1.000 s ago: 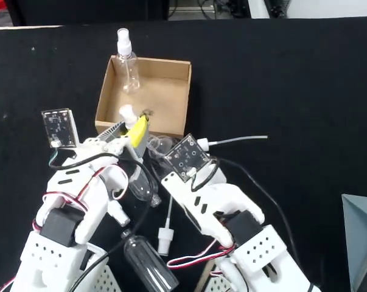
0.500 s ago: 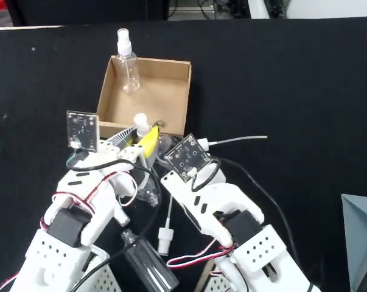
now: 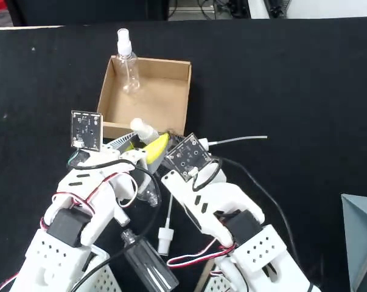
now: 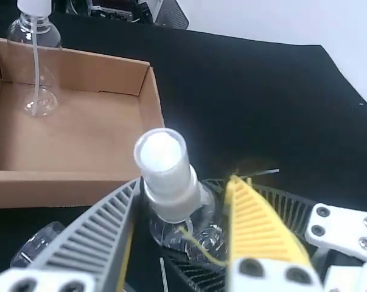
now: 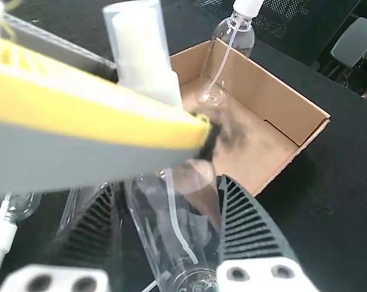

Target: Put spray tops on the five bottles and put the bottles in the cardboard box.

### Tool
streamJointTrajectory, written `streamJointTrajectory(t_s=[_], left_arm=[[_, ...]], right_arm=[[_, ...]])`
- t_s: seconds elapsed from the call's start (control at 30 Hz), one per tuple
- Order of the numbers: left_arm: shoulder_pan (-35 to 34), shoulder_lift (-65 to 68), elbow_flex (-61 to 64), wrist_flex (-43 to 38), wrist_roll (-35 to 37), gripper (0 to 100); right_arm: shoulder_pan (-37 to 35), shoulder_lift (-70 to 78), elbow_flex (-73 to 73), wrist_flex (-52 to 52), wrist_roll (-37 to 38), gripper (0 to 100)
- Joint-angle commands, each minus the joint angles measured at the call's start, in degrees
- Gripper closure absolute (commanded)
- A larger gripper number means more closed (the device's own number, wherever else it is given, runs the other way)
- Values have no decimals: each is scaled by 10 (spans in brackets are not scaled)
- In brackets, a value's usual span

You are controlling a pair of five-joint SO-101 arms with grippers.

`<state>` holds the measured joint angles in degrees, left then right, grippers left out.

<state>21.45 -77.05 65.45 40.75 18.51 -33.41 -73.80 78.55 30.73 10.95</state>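
— While the spray top (image 4: 164,173) is on the neck of the clear bottle (image 5: 171,255), how much of the task can be counted as finished?

— One capped bottle (image 3: 127,61) is seen inside the cardboard box (image 3: 165,100), leaned at its 11 o'clock corner. That one is judged done.

— And the pair in hand?

— It is found just outside the box wall at 6 o'clock. The spray top is released by the left gripper (image 4: 183,182), and the clear bottle is clasped round its body by the right gripper (image 5: 165,185). Whether the top is fully seated cannot be told.

— What is left on the table?

— A lying bottle (image 3: 150,267) is seen at 6 o'clock of the grippers, with a loose spray top (image 3: 165,234) just beside it. Another bottle (image 3: 148,193) is partly hidden under the left arm. A further spray top (image 3: 235,141) with its tube is seen at 3 o'clock. A fifth bottle cannot be made out, so most of the capping and boxing is judged outstanding.
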Motion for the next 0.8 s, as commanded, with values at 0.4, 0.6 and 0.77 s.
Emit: streamJointTrajectory(t_s=[0.4,0.6,0.77], left_arm=[[-86,-9,-98,62,66,685],[-109,-9,-134,67,74,689],[-153,-9,-131,62,91,688]], right_arm=[[19,-19,-3,-18,-3,935],[19,-19,-3,-18,-3,935],[18,-19,-3,-18,-3,935]])
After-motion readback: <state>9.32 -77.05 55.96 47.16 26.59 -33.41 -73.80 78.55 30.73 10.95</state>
